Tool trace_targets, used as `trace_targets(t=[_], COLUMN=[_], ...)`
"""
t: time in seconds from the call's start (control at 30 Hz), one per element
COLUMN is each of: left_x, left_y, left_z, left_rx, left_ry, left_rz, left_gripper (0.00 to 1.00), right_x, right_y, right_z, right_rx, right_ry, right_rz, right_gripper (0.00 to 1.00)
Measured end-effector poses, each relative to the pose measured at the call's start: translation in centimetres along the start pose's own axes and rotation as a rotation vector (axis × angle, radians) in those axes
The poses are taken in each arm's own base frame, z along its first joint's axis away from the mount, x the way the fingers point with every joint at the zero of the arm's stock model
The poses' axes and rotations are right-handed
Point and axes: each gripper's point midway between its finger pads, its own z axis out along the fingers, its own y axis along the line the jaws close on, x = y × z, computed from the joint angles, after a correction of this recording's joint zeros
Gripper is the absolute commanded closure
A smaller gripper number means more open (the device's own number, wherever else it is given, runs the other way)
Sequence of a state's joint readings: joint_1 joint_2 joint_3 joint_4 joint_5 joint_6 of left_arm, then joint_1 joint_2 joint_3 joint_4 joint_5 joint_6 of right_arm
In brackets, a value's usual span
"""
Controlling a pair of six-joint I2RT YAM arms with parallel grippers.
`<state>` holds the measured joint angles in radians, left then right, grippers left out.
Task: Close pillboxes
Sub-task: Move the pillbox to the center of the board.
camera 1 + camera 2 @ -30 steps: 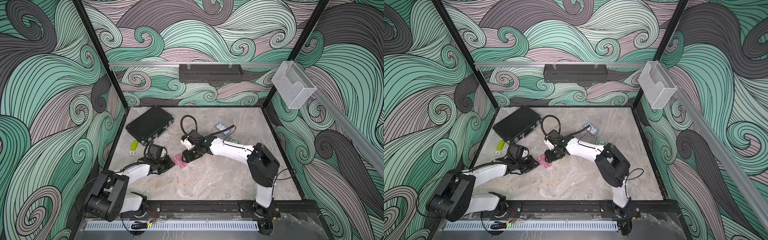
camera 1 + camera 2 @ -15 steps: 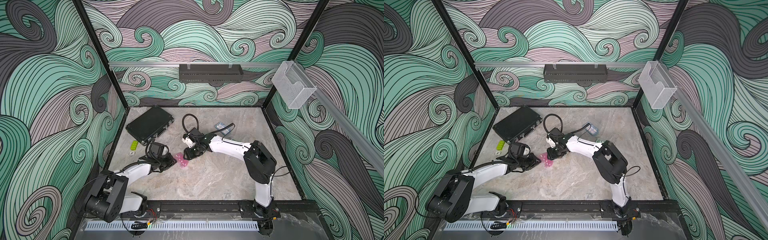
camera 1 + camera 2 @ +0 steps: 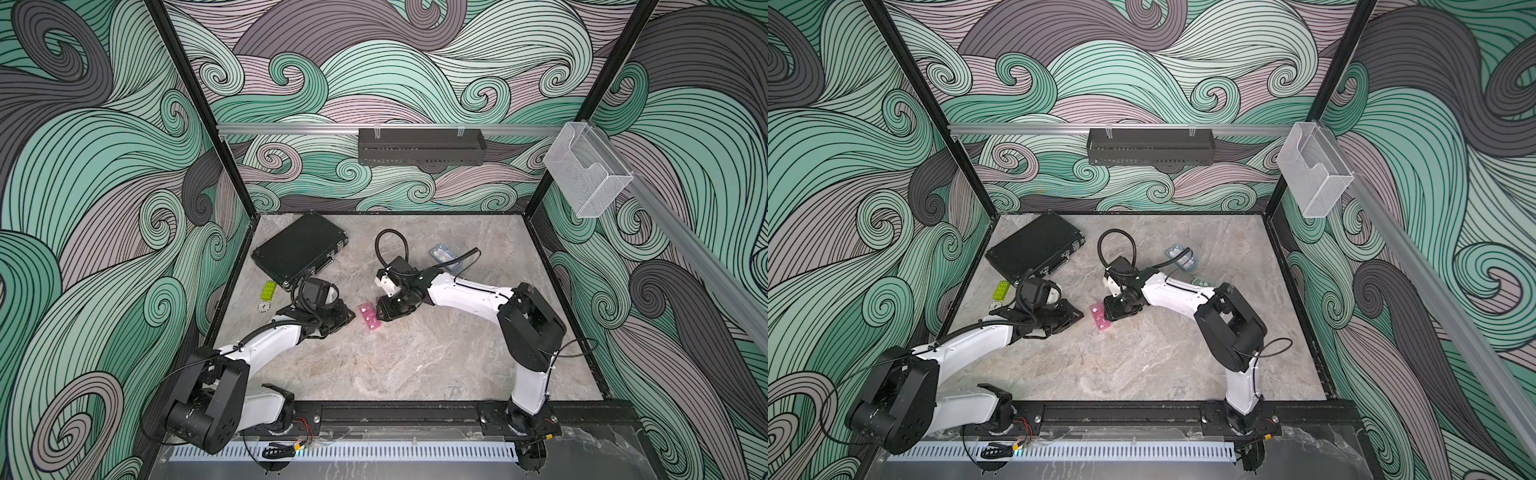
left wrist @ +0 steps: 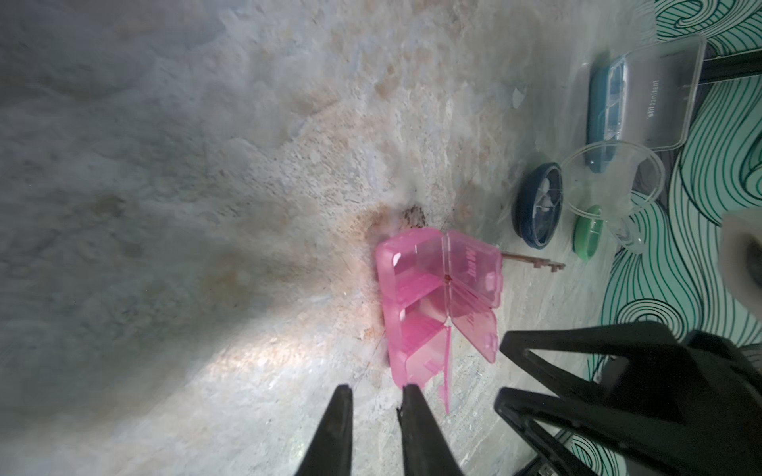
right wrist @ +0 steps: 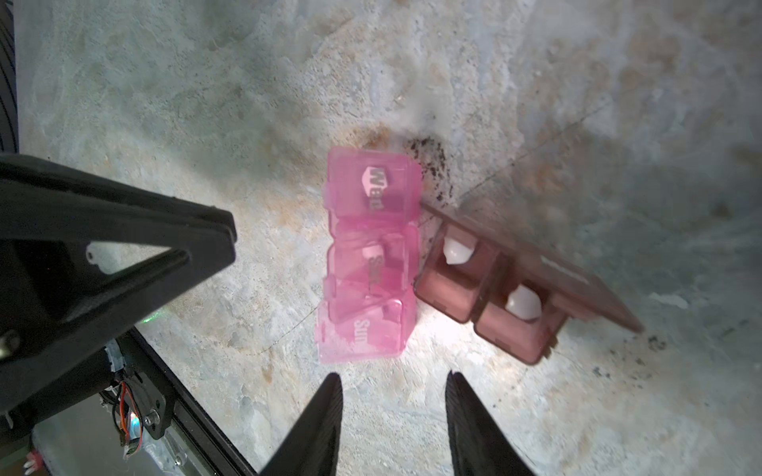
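weekday names on the pink pillbox (image 5: pixel 367 255)
its lids read "wed", "sat" and "sun"; it lies toward 7 to 8 o'clock from the middle of the table (image 3: pixel 415 365). print on the clear lid (image 4: pixel 676 74) of the light-blue pillbox (image 4: pixel 606 107), toward 1 o'clock, is too blurred to read.

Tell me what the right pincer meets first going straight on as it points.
Probably the near end of the pink translucent strip pillbox; the brown two-cell pillbox sits just beside that line.

Bright even light, wrist views soft (edges blurred), glare on tabletop (image 5: pixel 447 356)
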<state>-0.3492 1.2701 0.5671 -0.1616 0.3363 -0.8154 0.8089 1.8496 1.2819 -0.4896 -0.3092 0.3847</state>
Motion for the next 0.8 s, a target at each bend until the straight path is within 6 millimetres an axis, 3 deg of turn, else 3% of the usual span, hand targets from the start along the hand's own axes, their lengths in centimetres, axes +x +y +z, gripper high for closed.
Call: trace_targets(t=[0.23,0.5,0.8], left_x=[-3.3,-6.4,-6.4], left_y=[-2.5,-2.7,-1.4], left_z=[0.7,4.4,6.2], left_rx=[-0.005,-0.051,-0.077], left_ry=[-0.03,-0.001,0.038], left_rz=[0.09,0.146,0.149], left_gripper=[0.76,0.81,0.84], right_x=[-0.1,2.8,3.9], right_y=[0.0,-1.7,-2.1], right_z=[-1.1,-1.5,-1.6], right_rx=[-0.03,-0.047,-0.073], right_ry=[-0.072,-0.1,-0.115], right_rz=[0.066,0.19,0.223], right_gripper=[0.66,0.65,0.65])
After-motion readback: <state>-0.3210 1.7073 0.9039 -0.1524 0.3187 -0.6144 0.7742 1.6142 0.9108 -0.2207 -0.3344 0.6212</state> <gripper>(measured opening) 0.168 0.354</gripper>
